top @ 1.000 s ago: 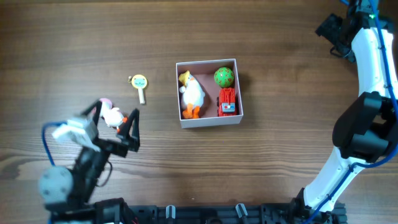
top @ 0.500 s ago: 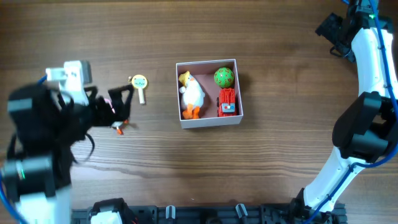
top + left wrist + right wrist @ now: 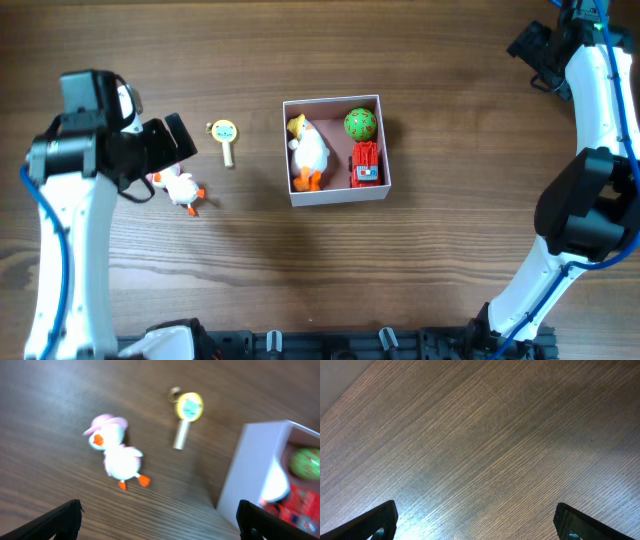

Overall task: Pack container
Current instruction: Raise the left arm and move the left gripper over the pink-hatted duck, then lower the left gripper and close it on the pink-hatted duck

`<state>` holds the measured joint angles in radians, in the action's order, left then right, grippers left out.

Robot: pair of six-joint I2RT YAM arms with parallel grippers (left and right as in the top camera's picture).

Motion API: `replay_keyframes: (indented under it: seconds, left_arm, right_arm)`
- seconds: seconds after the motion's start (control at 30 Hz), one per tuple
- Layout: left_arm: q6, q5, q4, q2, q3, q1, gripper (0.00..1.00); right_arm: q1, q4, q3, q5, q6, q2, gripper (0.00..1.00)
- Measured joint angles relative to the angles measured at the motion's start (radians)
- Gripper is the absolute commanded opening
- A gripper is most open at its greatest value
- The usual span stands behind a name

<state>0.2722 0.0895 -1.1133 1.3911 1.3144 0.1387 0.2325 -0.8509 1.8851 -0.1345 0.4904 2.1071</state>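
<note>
The container [image 3: 338,195], a white-walled box with a pink floor, sits mid-table. It holds a white duck with a yellow hat [image 3: 309,152], a green ball [image 3: 360,123] and a red truck [image 3: 366,165]. A small duck with a pink hat [image 3: 179,187] [image 3: 118,456] lies on the wood to its left. A yellow round toy on a stick [image 3: 225,136] [image 3: 187,411] lies between them. My left gripper [image 3: 172,143] [image 3: 160,525] hovers open above the small duck, holding nothing. My right gripper [image 3: 532,48] [image 3: 477,522] is open over bare wood at the far right.
The container's white wall [image 3: 252,472] fills the right of the left wrist view, with the green ball [image 3: 305,462] and the red truck [image 3: 296,510] behind it. The right arm's white links [image 3: 585,190] run down the right edge.
My left arm has swung from the lower left and now hangs lower over the pink-hatted duck. The duck, the other toys and the right arm have stayed put.
</note>
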Motion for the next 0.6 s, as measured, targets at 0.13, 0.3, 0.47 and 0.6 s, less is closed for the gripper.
replay_keyframes:
  seconds: [0.13,0.3,0.47,0.6]
  left_arm:
    - [0.05,-0.025,-0.029,0.089,0.001,0.0,1.0]
    - [0.137,-0.037,-0.036,0.173,0.002,0.009,1.0]
    - [0.228,-0.023,-0.018,0.24,0.002,0.015,1.0]
    - [0.256,0.018,-0.029,0.269,0.002,0.015,1.0]
  right_arm:
    - [0.0,0.0,0.0,0.0,0.0,0.0,0.99]
    - [0.0,0.0,0.0,0.0,0.0,0.0,1.0]
    - [0.0,0.0,0.0,0.0,0.0,0.0,1.0]
    - [0.0,0.0,0.0,0.0,0.0,0.0,1.0]
